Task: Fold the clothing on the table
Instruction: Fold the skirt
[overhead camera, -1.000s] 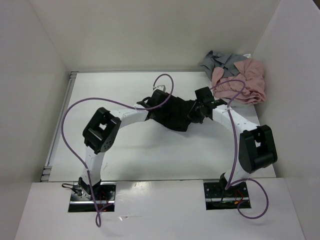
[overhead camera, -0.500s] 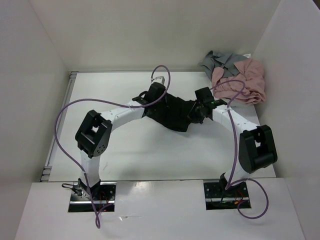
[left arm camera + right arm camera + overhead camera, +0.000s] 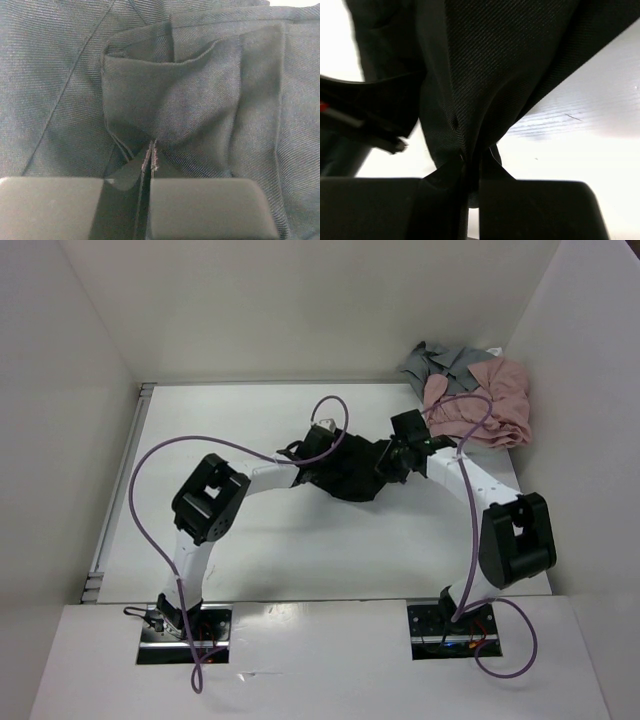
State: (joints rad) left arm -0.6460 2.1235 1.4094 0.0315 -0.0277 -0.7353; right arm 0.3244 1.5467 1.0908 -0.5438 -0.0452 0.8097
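The black clothing (image 3: 352,478) lies bunched in the middle of the white table (image 3: 250,540), between my two grippers. My left gripper (image 3: 322,460) rests at its left edge. In the left wrist view the fingertips (image 3: 151,152) meet over flat pleated fabric (image 3: 200,100), and nothing shows between them. My right gripper (image 3: 386,466) sits at the garment's right side. In the right wrist view it (image 3: 472,165) is shut on a gathered fold of the clothing (image 3: 495,65), which hangs lifted above the table (image 3: 580,145).
A pink garment (image 3: 480,410) and a grey garment (image 3: 440,362) are piled at the back right corner. White walls close in the table on three sides. Purple cables (image 3: 140,490) loop over both arms. The left arm (image 3: 360,115) shows dark beside the lifted fold.
My left wrist swung toward the back of the table, then came back nearer, its elbow shifting left and right again. The right gripper rose slightly, still holding the clothing.
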